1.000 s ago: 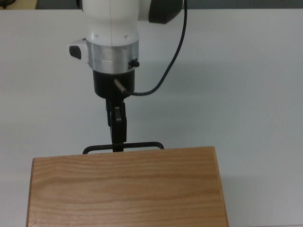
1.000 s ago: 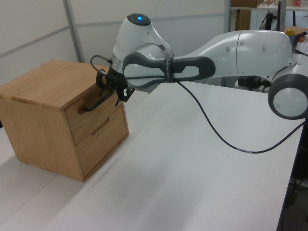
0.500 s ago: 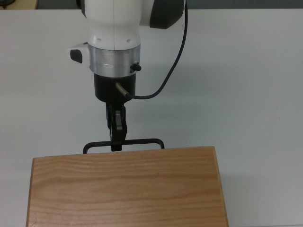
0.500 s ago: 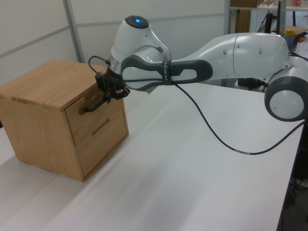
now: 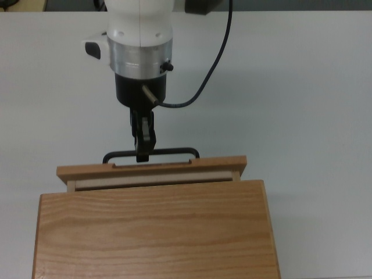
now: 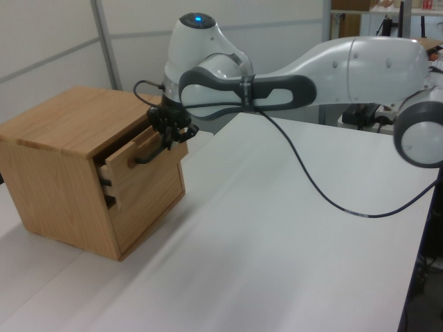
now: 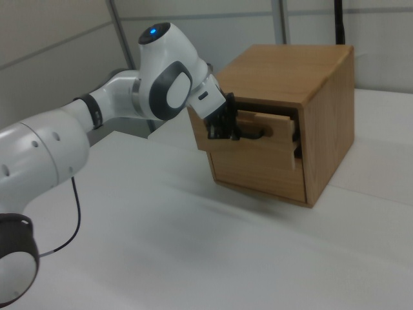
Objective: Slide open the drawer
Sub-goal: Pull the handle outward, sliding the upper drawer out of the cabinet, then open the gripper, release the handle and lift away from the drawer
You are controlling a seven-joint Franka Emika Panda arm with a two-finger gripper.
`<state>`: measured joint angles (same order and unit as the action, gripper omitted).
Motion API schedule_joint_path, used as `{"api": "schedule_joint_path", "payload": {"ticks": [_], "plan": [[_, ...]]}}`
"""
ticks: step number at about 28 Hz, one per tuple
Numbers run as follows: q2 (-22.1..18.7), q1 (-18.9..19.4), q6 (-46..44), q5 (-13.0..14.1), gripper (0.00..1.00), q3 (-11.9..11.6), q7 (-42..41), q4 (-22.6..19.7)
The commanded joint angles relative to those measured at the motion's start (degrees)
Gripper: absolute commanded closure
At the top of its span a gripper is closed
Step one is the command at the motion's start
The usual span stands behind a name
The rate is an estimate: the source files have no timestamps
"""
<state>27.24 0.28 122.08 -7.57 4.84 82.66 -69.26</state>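
No brand, label or writing can be read on anything in the three views.

The light wooden cabinet with a grained top fills the bottom of the top view, sits at the left of the left view and at the upper right of the right view. It stands on the plain white table. Its upper compartment holds the light wood box-shaped drawer with a flat front panel, which stands partly out of the cabinet front: in the top view a strip of its pale inner rim shows between the front panel and the cabinet top. What lies inside the drawer cannot be told; only that rim and a dark gap are visible. In the left view the drawer juts toward the frame's right, with a second, closed front panel below it. In the right view the drawer juts toward the frame's left.

The thin black metal bar handle runs across the drawer front, just beyond the panel in the top view.

The black two-finger tool of the white robot arm reaches down from the top centre of the top view and is clenched around the bar handle, left of the bar's middle. In the left view the tool meets the handle at the frame's centre left; in the right view it sits at the drawer front. A black cable loops from the wrist.
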Motion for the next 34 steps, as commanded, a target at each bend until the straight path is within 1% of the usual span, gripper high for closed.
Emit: {"api": "schedule_joint_path", "payload": {"ticks": [1, 5, 7, 11, 12, 13, 17, 24, 25, 26, 27, 28, 32, 33, 34], "plan": [[-8.8, -0.3, -1.3, 1.2, 1.00, 0.5, -2.4, -9.5], [-10.5, -0.3, -4.3, 1.2, 1.00, 0.5, -2.5, -11.0], [-12.4, -0.2, -6.3, 1.7, 1.00, 0.5, -2.9, -12.6], [-15.1, -0.1, -6.9, 4.1, 1.00, 0.4, -4.9, -15.9], [-16.2, 0.0, -6.9, 4.3, 1.00, 0.4, -5.3, -17.2], [-16.7, 0.0, -6.9, 4.3, 1.00, 0.4, -5.4, -17.7], [-17.6, 0.2, -7.0, 4.4, 1.00, 0.5, -5.4, -18.1], [-17.6, 0.3, -7.6, 4.9, 1.00, 0.4, -5.4, -17.8], [-17.6, 0.3, -7.6, 5.0, 0.92, 0.4, -5.4, -17.7], [-17.6, 0.3, -7.7, 5.2, 0.77, 0.4, -5.5, -17.7], [-17.6, 0.3, -7.7, 5.4, 0.60, 0.4, -5.7, -17.7], [-17.7, 0.3, -7.9, 5.4, 0.39, 0.4, -7.1, -17.7], [-18.2, 0.3, -10.5, 5.6, 0.21, 0.5, -12.4, -17.6], [-18.7, 0.3, -11.8, 6.0, 0.10, 0.5, -14.8, -17.6], [-18.9, 0.3, -12.5, 6.1, 0.04, 0.5, -16.3, -17.6]]}}
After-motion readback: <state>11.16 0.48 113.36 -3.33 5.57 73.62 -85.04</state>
